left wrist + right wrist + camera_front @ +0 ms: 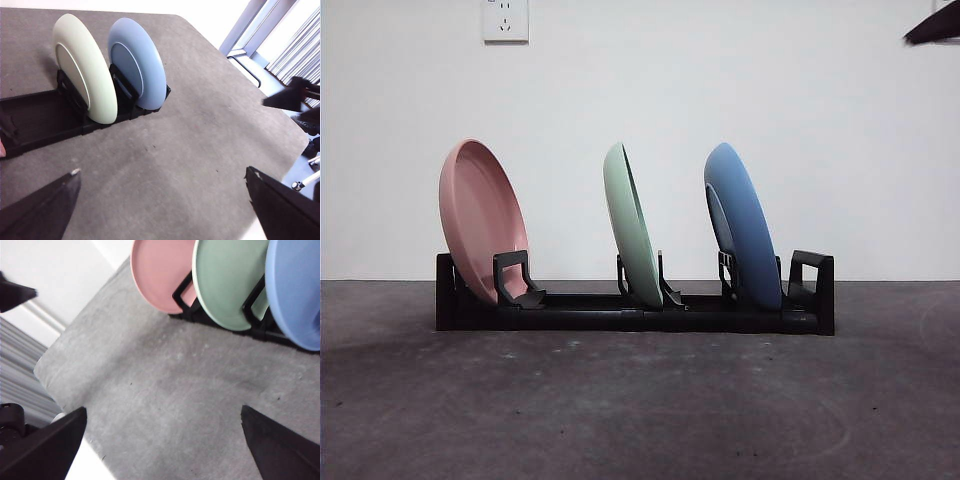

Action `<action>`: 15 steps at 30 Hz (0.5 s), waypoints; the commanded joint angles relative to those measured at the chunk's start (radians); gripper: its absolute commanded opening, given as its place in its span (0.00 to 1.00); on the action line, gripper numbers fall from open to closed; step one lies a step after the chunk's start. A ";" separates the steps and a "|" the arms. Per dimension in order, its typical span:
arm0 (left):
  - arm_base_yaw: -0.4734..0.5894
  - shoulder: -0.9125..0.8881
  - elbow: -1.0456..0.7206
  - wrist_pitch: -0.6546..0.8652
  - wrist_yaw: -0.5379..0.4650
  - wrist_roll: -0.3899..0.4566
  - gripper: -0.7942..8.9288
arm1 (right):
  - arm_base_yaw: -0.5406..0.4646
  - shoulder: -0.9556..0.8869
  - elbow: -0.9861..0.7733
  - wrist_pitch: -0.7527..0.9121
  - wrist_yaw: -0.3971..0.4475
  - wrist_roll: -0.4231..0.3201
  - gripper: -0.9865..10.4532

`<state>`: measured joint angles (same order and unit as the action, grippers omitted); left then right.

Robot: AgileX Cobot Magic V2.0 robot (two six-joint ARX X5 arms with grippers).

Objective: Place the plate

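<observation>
A black dish rack (620,315) stands on the grey table and holds three plates on edge. From the front I see a pink plate (480,220) on the left, a green plate (632,225) in the middle and a blue plate (742,225) on the right. The left wrist view shows the green plate (85,67) and the blue plate (137,62) in the rack (35,117). The right wrist view shows the pink (160,272), green (227,282) and blue (295,290) plates. My left gripper (162,200) and right gripper (162,437) are both open, empty and away from the rack.
A white wall with a power socket (505,19) stands behind the rack. An arm's black tip (932,25) shows at the top right corner of the front view. The table's edge (280,115) and a window lie beyond the rack in the left wrist view.
</observation>
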<state>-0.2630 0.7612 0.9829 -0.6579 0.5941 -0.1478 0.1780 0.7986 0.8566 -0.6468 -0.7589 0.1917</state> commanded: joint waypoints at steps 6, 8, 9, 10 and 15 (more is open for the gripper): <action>-0.003 -0.070 0.024 -0.109 0.006 0.002 0.63 | 0.026 0.268 0.158 0.018 0.008 0.011 0.52; -0.003 -0.092 0.024 -0.122 0.006 0.001 0.63 | 0.026 0.345 0.217 0.022 0.008 0.004 0.52; -0.003 -0.103 0.024 -0.129 0.006 0.001 0.63 | 0.026 0.390 0.255 0.026 0.008 0.004 0.52; -0.003 -0.113 0.024 -0.135 0.005 0.001 0.63 | 0.026 0.425 0.286 0.026 0.008 0.003 0.52; -0.003 -0.160 0.024 -0.175 0.005 0.000 0.63 | 0.026 0.637 0.476 0.026 0.007 -0.002 0.52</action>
<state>-0.2630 0.5949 0.9836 -0.8421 0.5953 -0.1493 0.2001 1.4189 1.3174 -0.6281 -0.7521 0.1944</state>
